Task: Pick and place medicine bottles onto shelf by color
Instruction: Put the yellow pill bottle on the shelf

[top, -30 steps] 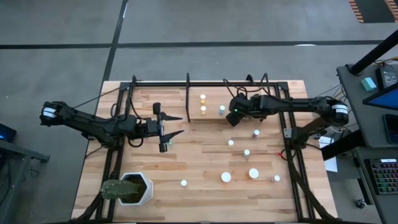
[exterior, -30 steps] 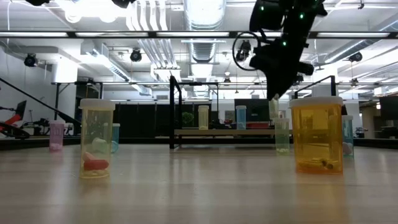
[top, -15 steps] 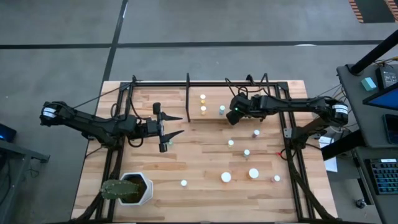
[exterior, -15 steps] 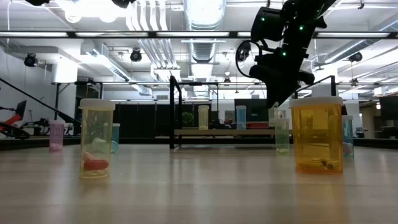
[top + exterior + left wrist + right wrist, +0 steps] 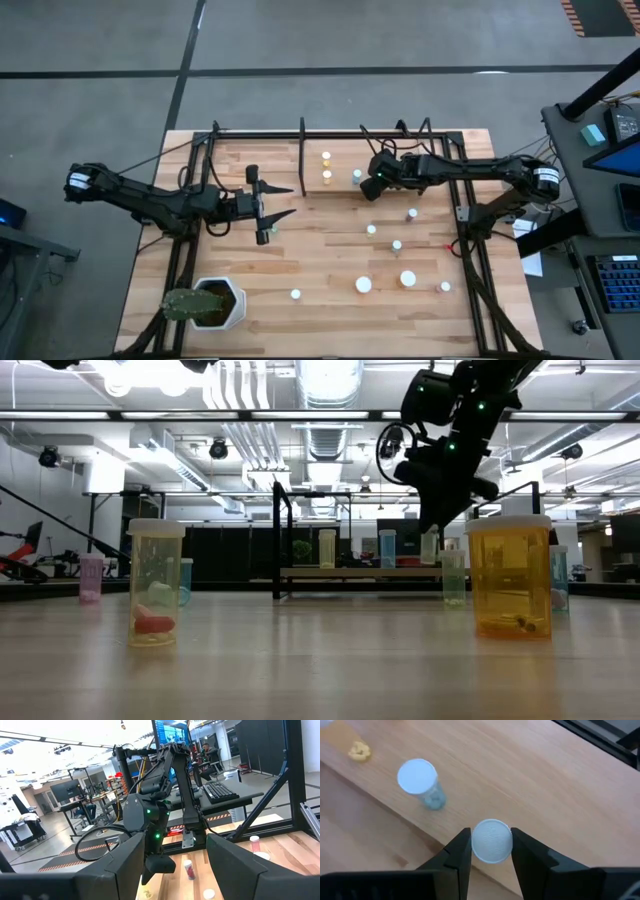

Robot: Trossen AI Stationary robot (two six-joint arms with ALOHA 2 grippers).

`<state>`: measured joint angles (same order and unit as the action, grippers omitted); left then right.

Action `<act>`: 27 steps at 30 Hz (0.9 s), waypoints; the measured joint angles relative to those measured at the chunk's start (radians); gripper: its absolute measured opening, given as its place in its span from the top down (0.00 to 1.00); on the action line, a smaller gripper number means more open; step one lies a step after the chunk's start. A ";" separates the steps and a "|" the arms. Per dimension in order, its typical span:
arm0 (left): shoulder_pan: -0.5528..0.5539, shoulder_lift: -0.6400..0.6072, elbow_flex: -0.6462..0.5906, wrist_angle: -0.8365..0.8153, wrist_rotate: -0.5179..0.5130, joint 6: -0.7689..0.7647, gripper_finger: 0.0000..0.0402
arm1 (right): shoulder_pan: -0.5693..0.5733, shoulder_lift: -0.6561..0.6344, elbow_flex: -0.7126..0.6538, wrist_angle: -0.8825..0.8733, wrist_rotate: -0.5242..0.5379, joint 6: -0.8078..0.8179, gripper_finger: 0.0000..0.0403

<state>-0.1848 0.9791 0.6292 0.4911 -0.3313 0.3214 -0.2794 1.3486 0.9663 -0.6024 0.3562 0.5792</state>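
The shelf (image 5: 338,183) is a small light-wood board inside black bars at the table's far side. A teal bottle (image 5: 422,782) and two yellowish ones (image 5: 326,157) (image 5: 326,175) stand on it on their bases. My right gripper (image 5: 372,186) hovers over the shelf's right end, shut on a white-capped pale bottle (image 5: 430,547). My left gripper (image 5: 286,201) waits open above the table's left half, with nothing between its fingers (image 5: 125,865). More bottles stand on the table at the near right, one pink (image 5: 411,213) and two wide white-topped (image 5: 363,284) (image 5: 407,279). My right gripper pinches the bottle between its two fingers at the sides of the white cap (image 5: 479,842). The fingers slant down at it from the table's right. The bottle hangs upright below them over the shelf's near edge. Whether its base touches the board I cannot tell.
A white hexagonal plant pot (image 5: 215,303) sits at the near left corner. Black frame bars (image 5: 302,150) rise around and beside the shelf. In the low view a yellow bottle (image 5: 154,582) and an orange one (image 5: 510,575) stand close to the camera.
My right gripper has tipped a little and eased its bottle down and toward the teal bottle on the shelf, staying shut on it.
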 joint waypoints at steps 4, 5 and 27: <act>0.000 0.000 0.000 0.001 0.000 0.000 0.51 | 0.002 0.032 0.022 0.007 -0.011 -0.024 0.73; 0.000 0.000 0.000 0.002 0.000 0.000 0.51 | 0.002 0.047 0.030 0.006 -0.020 -0.030 0.73; 0.000 0.000 0.000 -0.003 -0.002 0.000 0.51 | -0.006 0.093 0.087 -0.051 -0.013 -0.064 0.71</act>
<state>-0.1848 0.9794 0.6292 0.4885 -0.3331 0.3214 -0.2852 1.4418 1.0534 -0.6531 0.3431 0.5148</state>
